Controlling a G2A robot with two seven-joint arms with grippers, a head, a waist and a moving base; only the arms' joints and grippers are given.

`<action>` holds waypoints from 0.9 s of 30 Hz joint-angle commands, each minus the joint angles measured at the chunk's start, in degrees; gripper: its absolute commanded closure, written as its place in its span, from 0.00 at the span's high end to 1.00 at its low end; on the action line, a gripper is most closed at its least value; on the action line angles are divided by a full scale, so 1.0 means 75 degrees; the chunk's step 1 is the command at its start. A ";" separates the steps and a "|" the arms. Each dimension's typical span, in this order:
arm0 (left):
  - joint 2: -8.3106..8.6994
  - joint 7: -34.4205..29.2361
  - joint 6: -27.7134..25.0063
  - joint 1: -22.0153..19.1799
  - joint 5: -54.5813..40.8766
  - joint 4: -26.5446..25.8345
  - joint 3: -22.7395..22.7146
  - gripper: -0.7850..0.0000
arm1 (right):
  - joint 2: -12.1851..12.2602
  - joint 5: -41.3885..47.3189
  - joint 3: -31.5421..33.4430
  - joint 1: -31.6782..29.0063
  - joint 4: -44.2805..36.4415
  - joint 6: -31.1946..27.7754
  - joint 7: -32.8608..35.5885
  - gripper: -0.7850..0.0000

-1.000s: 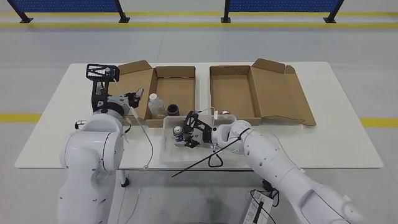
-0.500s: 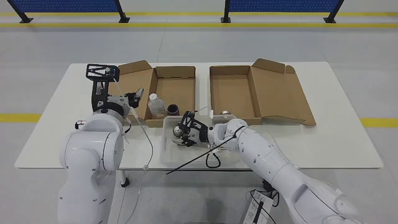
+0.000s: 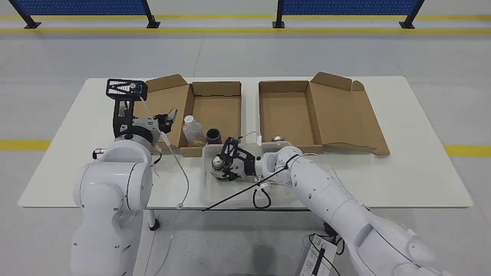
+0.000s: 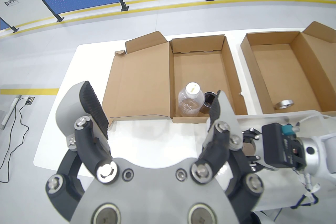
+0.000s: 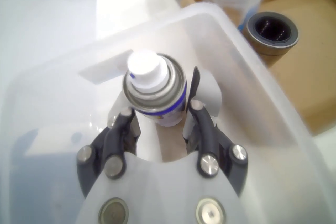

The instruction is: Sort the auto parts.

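Observation:
A spray can (image 5: 157, 93) with a white cap stands upright in the clear plastic bin (image 5: 236, 33) at the table's front edge. My right gripper (image 5: 157, 86) is down inside the bin, closing on the can with a finger at each side. From above, the right gripper (image 3: 225, 163) and the can (image 3: 220, 162) are near the bin's (image 3: 204, 176) back left corner. My left gripper (image 4: 152, 88) hangs open and empty above the table, by the left cardboard box's flap (image 3: 165, 103).
The left box (image 3: 216, 107) holds a clear bottle (image 3: 192, 130) and a dark cylindrical part (image 3: 213, 135) at its near end. The right box (image 3: 288, 115) holds a metal ring (image 3: 278, 139). A black cable (image 3: 230, 197) trails over the bin.
My right gripper has shifted left inside the bin and now has its fingers round the spray can. The left arm has stayed where it was.

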 commanded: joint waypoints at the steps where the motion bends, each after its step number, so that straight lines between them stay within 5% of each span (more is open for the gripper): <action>1: 0.0000 0.0000 0.0000 0.0000 0.0000 0.0000 0.0000 1.00 | -0.0037 -0.0025 -0.0004 0.0025 0.0056 0.0010 -0.0038 0.59; 10: 0.0000 0.0000 0.0000 0.0000 0.0000 0.0000 0.0000 1.00 | -0.0167 -0.0140 -0.0010 0.0097 0.0243 -0.0001 -0.0153 0.45; 17: 0.0000 0.0000 0.0000 0.0000 0.0000 0.0000 0.0000 1.00 | -0.0206 -0.0292 0.0030 0.0095 0.0287 -0.0028 -0.0347 0.00; 27: 0.0000 0.0000 0.0000 0.0000 0.0000 0.0000 0.0000 1.00 | -0.0099 -0.0486 0.0285 -0.0046 -0.0006 -0.0008 -0.0687 0.00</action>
